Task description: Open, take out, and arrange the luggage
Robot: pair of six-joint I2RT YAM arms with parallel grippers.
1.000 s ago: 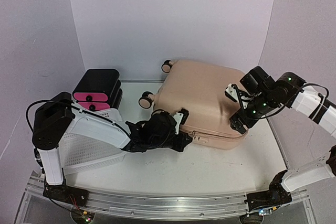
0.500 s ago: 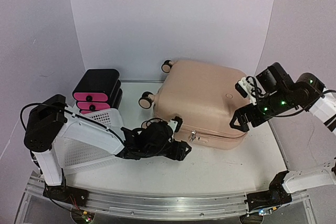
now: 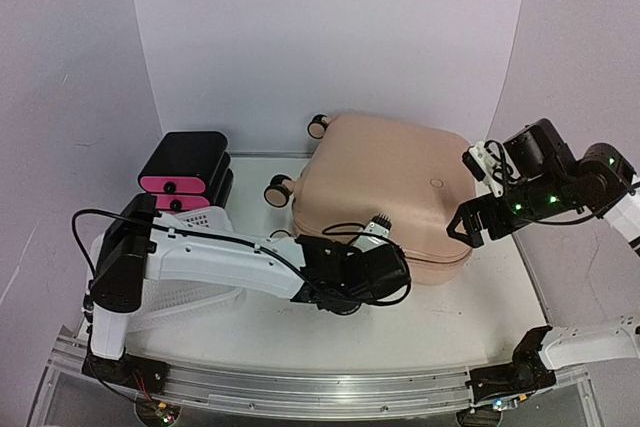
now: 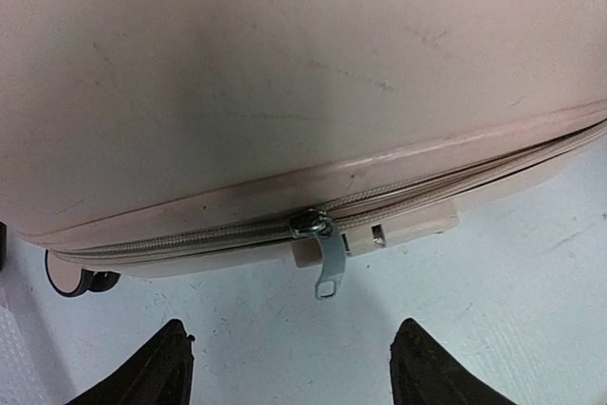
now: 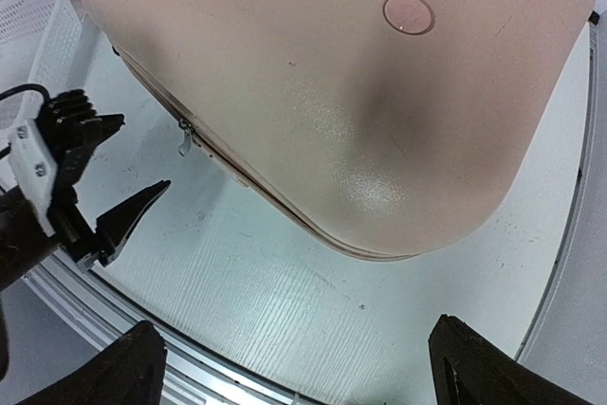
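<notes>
Top external view: we're looking at the big peach-pink hard-shell suitcase lying flat on the white table, centre-right, spinner wheels pointing back-left, shell halves together. We're hovering the left gripper just in front of its near edge. On the left wrist cam its black fingers are standing spread w/ nothing btwn them, and the small silver zipper pull is hanging free off the seam just ahead, untouched. We're hovering the right gripper by the suitcase's right end, clear of it, jaws wide apart, empty too.

Progress, as we're judging it: barely begun. Zip is looking partly open as far as we're seeing, lid down, nothing out. Left to do: pinch that pull, run it round, lift the lid, unpack, arrange. White mesh plastic basket and black-and-pink drawer box are sitting at left.
</notes>
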